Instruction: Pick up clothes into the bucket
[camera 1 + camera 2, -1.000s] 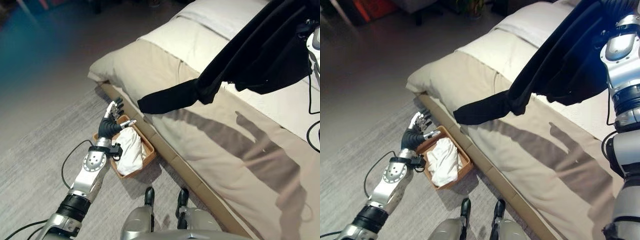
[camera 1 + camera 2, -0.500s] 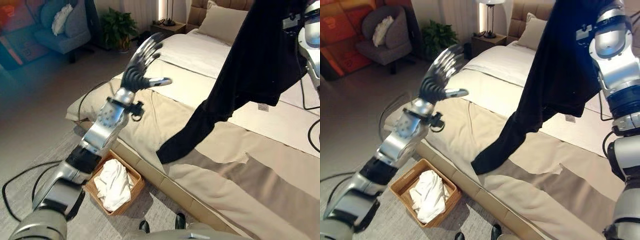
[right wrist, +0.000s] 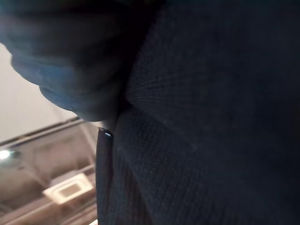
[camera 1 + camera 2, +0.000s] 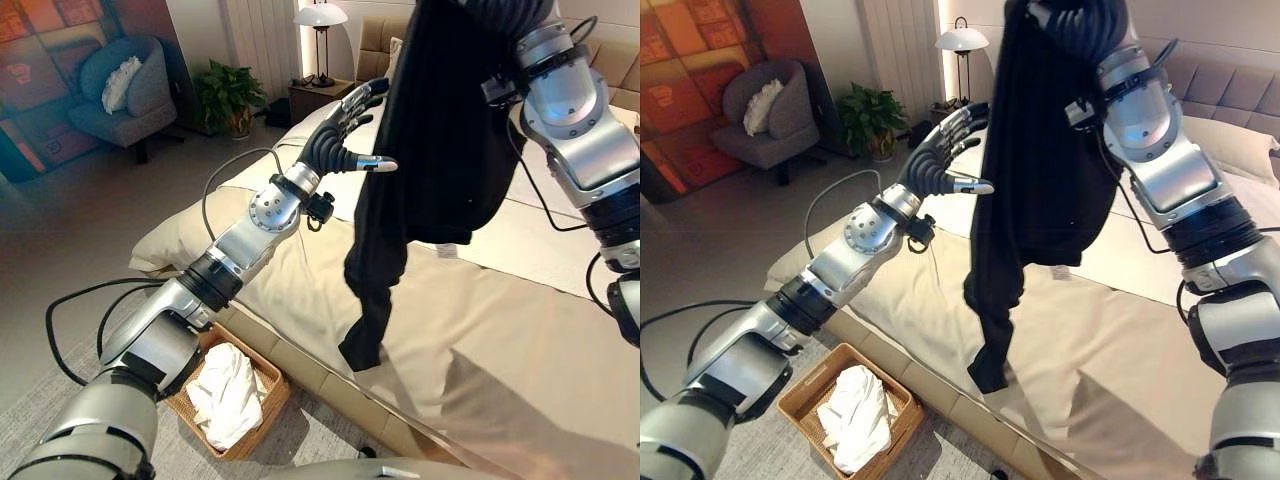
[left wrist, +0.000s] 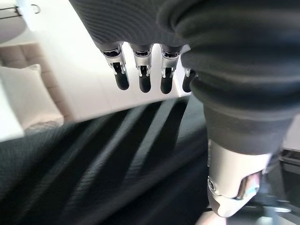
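soft indoor light, lit lamp (image 4: 321, 15) (left wrist view motion-blurred), faint bed (image 4: 520, 330) shadows.

the right hand (image 4: 1080, 25) is buried in the top of the black garment (image 4: 1040, 150), its fingers hidden and its upper part cut off by the frame. dark knit cloth (image 3: 211, 117) blocks the right wrist view. the garment blurs past the left hand (image 5: 140, 70).

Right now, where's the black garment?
Black garment hangs from the raised right hand over the bed, beside the open left hand.
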### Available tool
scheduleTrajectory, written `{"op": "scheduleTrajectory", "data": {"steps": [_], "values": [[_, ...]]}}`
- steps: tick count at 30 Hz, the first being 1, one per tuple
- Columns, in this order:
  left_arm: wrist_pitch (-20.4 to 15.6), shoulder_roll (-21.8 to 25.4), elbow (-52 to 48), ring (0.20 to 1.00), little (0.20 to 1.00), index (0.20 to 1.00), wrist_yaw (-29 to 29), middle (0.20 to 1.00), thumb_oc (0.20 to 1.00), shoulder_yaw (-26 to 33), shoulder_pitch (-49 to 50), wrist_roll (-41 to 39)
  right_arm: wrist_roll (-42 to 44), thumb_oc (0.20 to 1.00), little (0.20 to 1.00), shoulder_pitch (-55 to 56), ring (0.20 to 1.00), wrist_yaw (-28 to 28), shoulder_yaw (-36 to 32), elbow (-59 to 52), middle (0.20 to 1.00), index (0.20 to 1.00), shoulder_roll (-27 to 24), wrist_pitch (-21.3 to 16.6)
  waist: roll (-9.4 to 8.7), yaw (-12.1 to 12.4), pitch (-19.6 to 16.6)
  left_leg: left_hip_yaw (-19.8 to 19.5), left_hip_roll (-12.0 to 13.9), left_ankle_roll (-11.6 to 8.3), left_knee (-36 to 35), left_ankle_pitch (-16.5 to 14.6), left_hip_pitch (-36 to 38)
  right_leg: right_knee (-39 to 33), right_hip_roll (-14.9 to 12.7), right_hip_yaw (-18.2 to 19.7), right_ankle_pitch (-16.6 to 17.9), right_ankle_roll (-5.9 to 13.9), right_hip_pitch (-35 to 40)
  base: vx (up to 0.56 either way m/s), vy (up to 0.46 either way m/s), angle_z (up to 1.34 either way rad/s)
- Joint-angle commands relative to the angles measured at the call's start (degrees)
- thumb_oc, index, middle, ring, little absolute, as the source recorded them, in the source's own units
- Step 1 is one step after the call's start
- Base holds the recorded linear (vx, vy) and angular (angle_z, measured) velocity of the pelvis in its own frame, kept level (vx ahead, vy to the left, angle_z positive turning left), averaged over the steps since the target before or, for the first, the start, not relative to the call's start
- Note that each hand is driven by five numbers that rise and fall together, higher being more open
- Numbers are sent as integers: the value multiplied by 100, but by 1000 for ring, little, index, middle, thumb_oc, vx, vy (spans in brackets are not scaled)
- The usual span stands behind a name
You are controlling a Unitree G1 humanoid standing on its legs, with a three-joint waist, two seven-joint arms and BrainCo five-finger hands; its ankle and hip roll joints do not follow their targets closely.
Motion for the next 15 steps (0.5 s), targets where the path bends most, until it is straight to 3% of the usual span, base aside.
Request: {"op": "scheduleTrajectory", "data": {"steps": [1, 10, 15], "values": [[-96, -99, 556, 1000, 1000, 1000, 55, 1000, 1000, -311, -871, -329, 231, 200, 200, -239, 200, -12, -25, -97, 200, 200, -63, -393, -314, 82, -261, 37, 140, -118, 336, -459, -9, 349, -615, -216, -374, 698, 244, 0, 0, 0], [14, -557, 1048, 1000, 1000, 1000, 169, 1000, 1000, -376, -958, -34, 363, 200, 200, -224, 200, 167, 60, -645, 200, 200, 223, -497, -319, 85, -209, -1, 125, -103, 351, -472, -7, 357, -626, -247, -381, 692, 274, 0, 0, 0], [143, -342, 501, 1000, 1000, 1000, -531, 1000, 1000, -775, -1010, -1379, 583, 200, 200, -258, 200, 303, 219, -755, 200, 200, 299, -457, -290, 67, -213, -4, 115, -110, 343, -457, -12, 343, -622, -262, -358, 696, 270, 0, 0, 0]]}}
